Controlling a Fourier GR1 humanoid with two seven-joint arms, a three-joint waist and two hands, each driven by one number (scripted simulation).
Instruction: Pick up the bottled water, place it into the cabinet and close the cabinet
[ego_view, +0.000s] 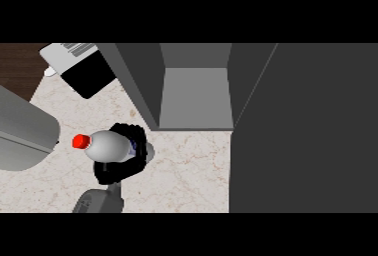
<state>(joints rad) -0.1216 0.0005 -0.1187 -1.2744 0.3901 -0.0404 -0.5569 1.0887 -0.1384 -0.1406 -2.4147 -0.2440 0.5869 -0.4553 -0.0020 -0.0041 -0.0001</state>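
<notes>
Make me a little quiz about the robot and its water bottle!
1. True or false: the bottle already stands inside the cabinet.
2. What colour is the bottle's cap? A blue, B red, C green.
3. Fill in: the bottle is over the counter, held by a black ____.
Key: 1 false; 2 B; 3 hand.

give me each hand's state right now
Left hand: curled round the bottled water, holding it.
Right hand: not in view.
</notes>
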